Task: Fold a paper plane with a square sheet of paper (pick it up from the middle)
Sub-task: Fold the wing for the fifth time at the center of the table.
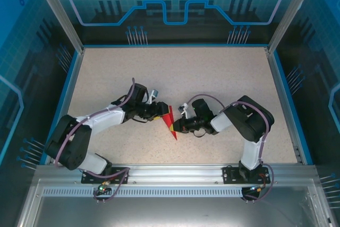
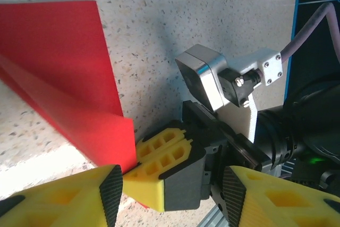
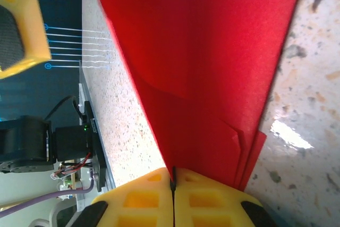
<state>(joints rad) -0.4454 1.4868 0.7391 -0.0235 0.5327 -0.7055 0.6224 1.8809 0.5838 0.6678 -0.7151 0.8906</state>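
Observation:
The square sheet of paper (image 1: 169, 120) is folded into a red pointed wedge with layered edges, standing on edge at the table's middle. My right gripper (image 3: 173, 176) is shut on the paper's (image 3: 202, 67) lower edge, its yellow fingers pressed together over the fold. My left gripper (image 2: 172, 195) is open, its two ribbed pads standing wide to either side of the right gripper's fingers (image 2: 164, 152), beside the paper's (image 2: 64, 78) corner. Seen from above, the left gripper (image 1: 161, 111) and right gripper (image 1: 176, 126) meet at the paper from opposite sides.
The speckled table (image 1: 212, 73) stretches behind and to both sides of the arms. A metal rail (image 1: 175, 173) runs along the near edge, and blue walls (image 1: 287, 94) enclose the table. The right wrist's camera housing (image 2: 207, 78) sits close in front of the left gripper.

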